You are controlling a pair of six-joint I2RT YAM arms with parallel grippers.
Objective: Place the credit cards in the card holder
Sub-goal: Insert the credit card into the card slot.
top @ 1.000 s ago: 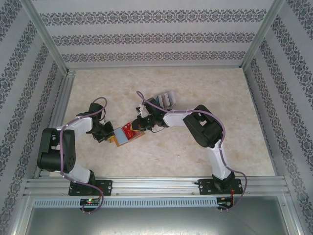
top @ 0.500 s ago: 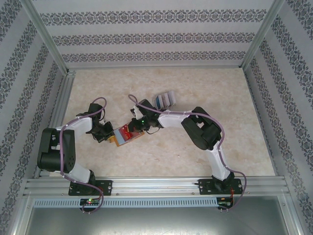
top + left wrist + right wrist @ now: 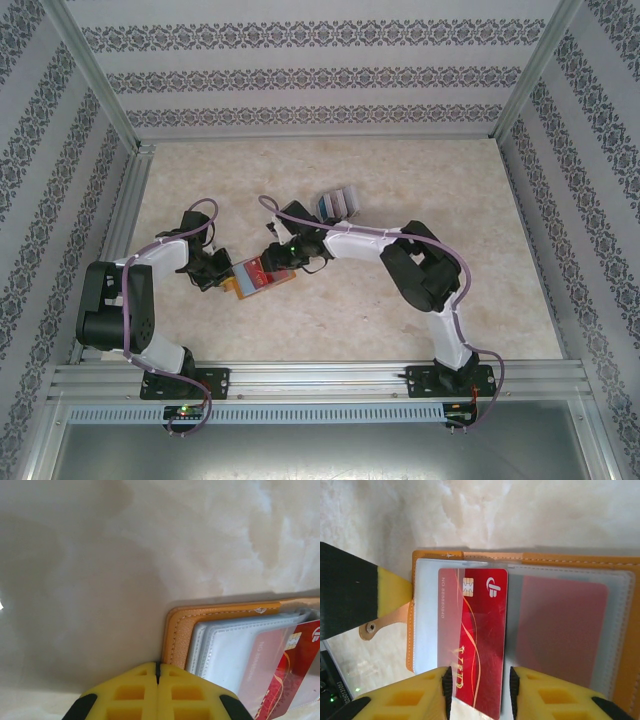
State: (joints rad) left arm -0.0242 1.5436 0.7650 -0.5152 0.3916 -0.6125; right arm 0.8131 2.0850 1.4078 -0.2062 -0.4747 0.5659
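Marble-look table point(image 3: 420, 170) inside a wallpapered box, with the holder point(image 3: 262, 277) lying open just in front of the left arm. My left claw point(image 3: 158, 672) is pressed together, tip at the holder's outer edge, pinning it I reckon. The right claw point(image 3: 481, 675) is spread, a finger on each side of the red card point(image 3: 475, 630), not pinching it. That card looks partway into the clear pocket point(image 3: 425, 630), with its near end sticking out toward the claw. A pinkish card point(image 3: 560, 625) sits in the next pocket, and the other cards point(image 3: 337, 203) wait just beyond the right wrist. To finish well I'd close the fingers and nudge the card's end slowly, straight along the pocket, with the left pinning so the holder doesn't skate.
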